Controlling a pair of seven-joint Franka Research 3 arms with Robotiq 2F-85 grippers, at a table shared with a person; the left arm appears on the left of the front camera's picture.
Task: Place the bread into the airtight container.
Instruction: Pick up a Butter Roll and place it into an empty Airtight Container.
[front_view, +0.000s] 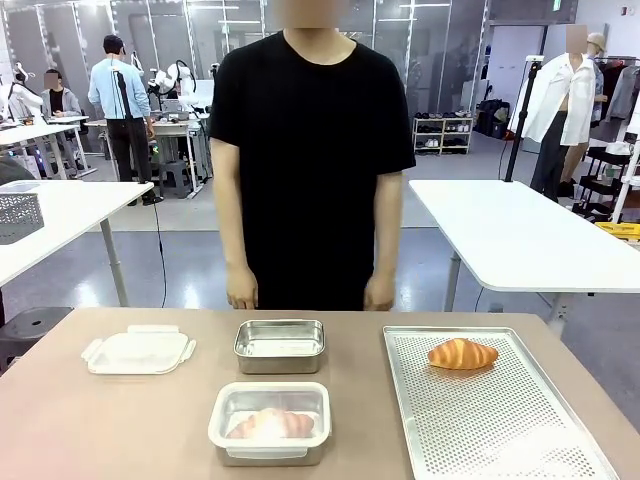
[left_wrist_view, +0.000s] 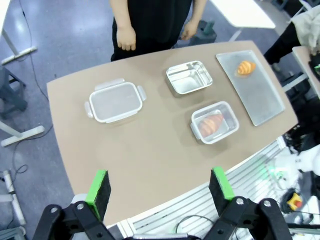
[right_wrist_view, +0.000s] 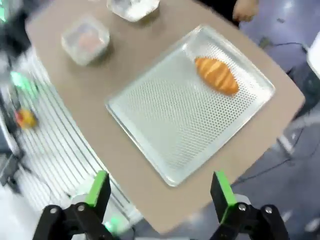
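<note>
The left gripper is held high above the table, its green-padded fingers spread wide with nothing between them. The right gripper is likewise spread wide and empty, off to the right of the tray. The bread is seen lying at the tray's far end. Left of the tray an open tin is set. A lidded tin holding a second bread stands nearer the robot, and a loose lid lies farther left.

Bread hazy under translucent lid.
</note>
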